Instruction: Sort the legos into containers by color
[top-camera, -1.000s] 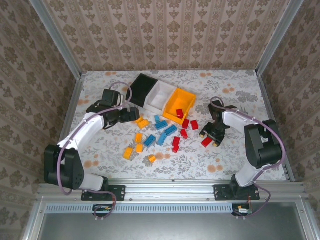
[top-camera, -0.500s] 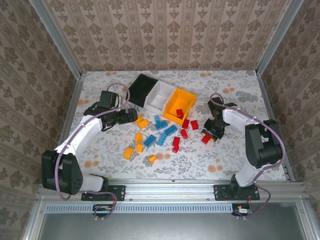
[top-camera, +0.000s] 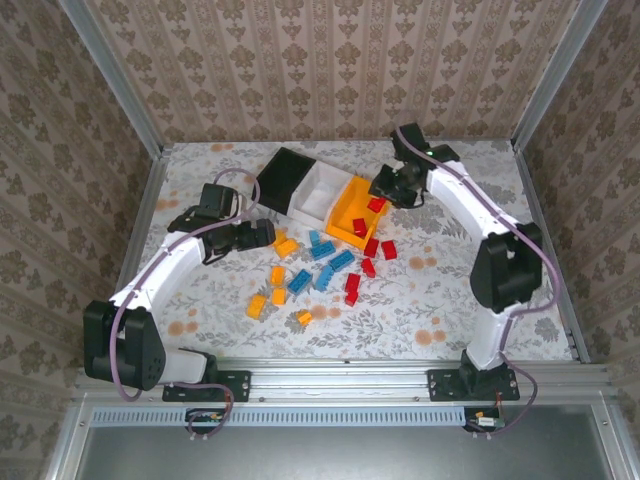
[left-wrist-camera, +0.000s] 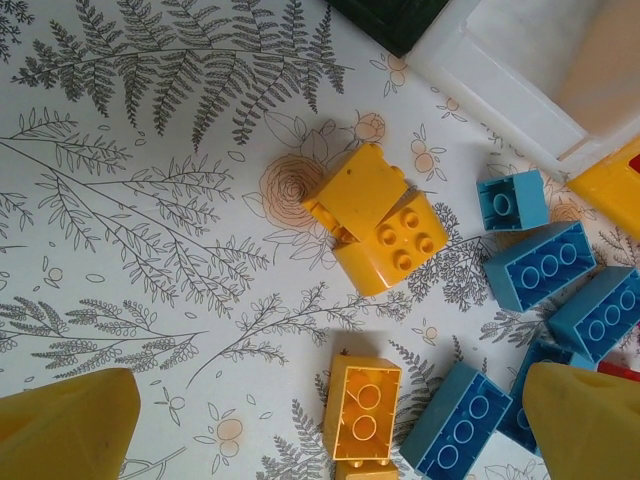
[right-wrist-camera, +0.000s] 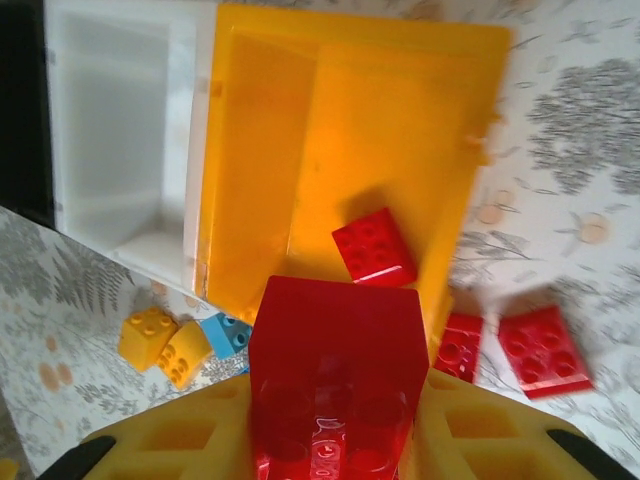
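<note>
Right wrist: right gripper (right-wrist-camera: 335, 435) pinching red brick (right-wrist-camera: 335, 350) over orange-yellow bin (right-wrist-camera: 260, 150), seemingly above its rim; left gripper (left-wrist-camera: 325, 420) spread.

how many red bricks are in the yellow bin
1: a red brick lies on the yellow bin floor. A second brick, held in the right jaws over it, may hide more.

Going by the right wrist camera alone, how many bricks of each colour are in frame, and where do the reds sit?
Red: 4, counting the red brick in the right gripper, one in the orange bin and two on the table
Orange-yellow bricks: 2
Blue brick: 1
Total: 7
</note>
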